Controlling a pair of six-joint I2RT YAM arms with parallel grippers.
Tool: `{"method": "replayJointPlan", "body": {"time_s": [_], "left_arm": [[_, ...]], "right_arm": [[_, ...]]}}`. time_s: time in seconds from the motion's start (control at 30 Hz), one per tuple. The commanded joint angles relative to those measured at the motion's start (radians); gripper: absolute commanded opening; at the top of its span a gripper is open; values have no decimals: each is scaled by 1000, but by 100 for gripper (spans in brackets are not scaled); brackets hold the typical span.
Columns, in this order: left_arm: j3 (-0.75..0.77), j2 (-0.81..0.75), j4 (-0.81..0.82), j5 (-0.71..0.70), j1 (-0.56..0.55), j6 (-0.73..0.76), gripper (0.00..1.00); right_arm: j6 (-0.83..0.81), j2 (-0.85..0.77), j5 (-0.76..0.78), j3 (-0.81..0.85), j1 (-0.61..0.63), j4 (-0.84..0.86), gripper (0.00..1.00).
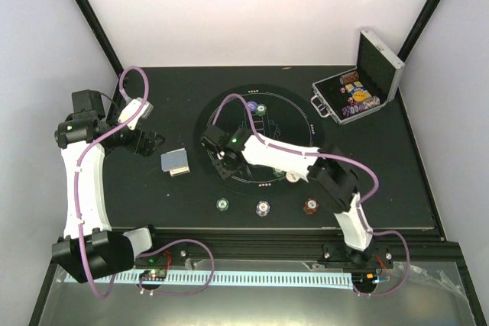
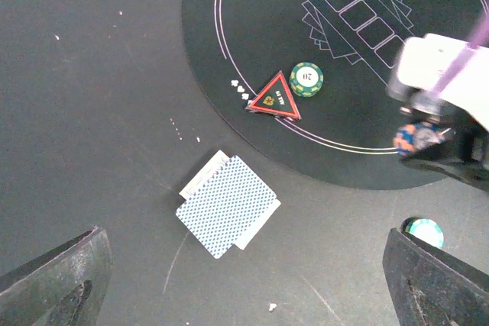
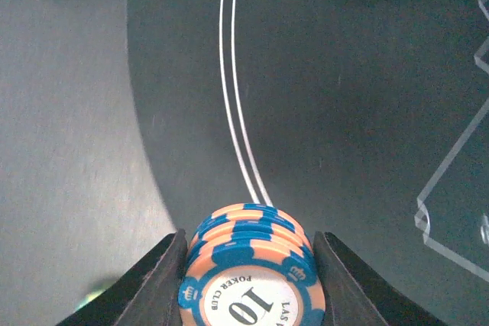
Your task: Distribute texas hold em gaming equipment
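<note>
Surface: dark table (image 2: 92, 112) with a round black mat (image 2: 252, 28).
Right gripper (image 3: 248, 261): fingers clamped on a chip stack (image 3: 252, 295), low over the mat's edge, probably for placing.
Left gripper (image 2: 244, 280): fingers spread wide and empty. The card deck (image 2: 228, 205) lies just ahead between them, probably the next pickup.

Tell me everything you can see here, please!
Table: one, black, underneath.
Mat: one, black, round, table's middle.
Case: one, silver, open, far right.
Case chips: many, mixed colours, inside case.
Cards: one pile, blue backs, left of mat.
Triangle: one, red, mat's edge near cards.
Mat chips: several, green and purple; one green beside triangle.
Front chips: three, green, purple-white, red-brown, table before mat.
Stack: one, orange-blue chips, held over mat's edge.
Left hand: one, black, open, left of cards.
Right hand: one, black, shut on stack.
</note>
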Motion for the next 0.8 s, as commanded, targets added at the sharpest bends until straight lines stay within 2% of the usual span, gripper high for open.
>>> {"method": "replayJointPlan", "body": {"time_s": [0.0, 0.23, 0.67, 0.73, 0.77], "left_arm": [[37, -6, -21, 17, 6, 14, 99], [51, 4, -21, 14, 6, 16, 99], [50, 16, -16, 14, 6, 20, 99], [47, 14, -17, 13, 6, 20, 99], [48, 13, -18, 13, 6, 22, 99]], "right_arm": [[-33, 133, -5, 156, -46, -18, 42], [-28, 291, -37, 292, -83, -30, 42], [-4, 379, -69, 379, -102, -17, 42], [-1, 386, -69, 384, -102, -20, 47], [-1, 386, -70, 382, -102, -22, 52]]}}
